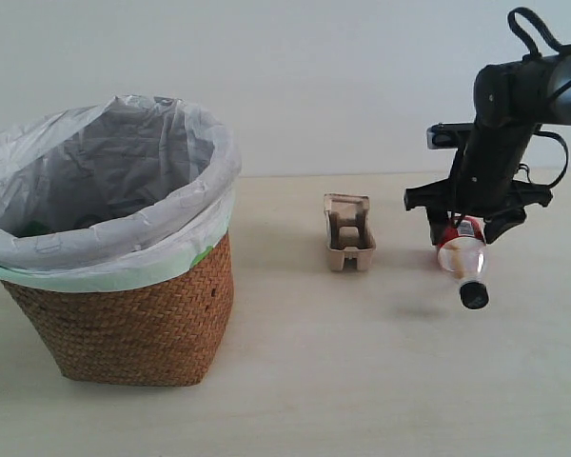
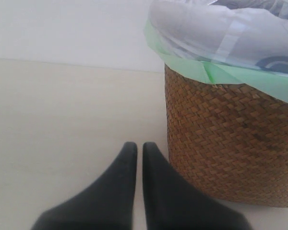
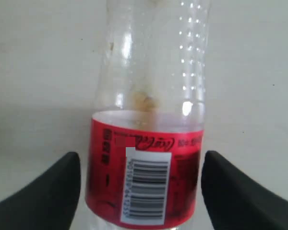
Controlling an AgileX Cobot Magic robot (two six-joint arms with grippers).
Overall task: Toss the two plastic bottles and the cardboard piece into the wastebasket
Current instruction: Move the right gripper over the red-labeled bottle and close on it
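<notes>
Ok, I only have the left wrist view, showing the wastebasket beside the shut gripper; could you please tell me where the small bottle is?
Observer: The red-label bottle sits between the right gripper's fingers, which flank its label; I cannot tell whether they press it.
Operator: Thank you; and where is the cardboard piece?
Observer: The cardboard piece rests on the table, between the wastebasket and that bottle, apart from both.
Operator: Can you see a second bottle anywhere?
Observer: None on the table; only a green patch shows inside the wastebasket's liner, too little to identify.
</notes>
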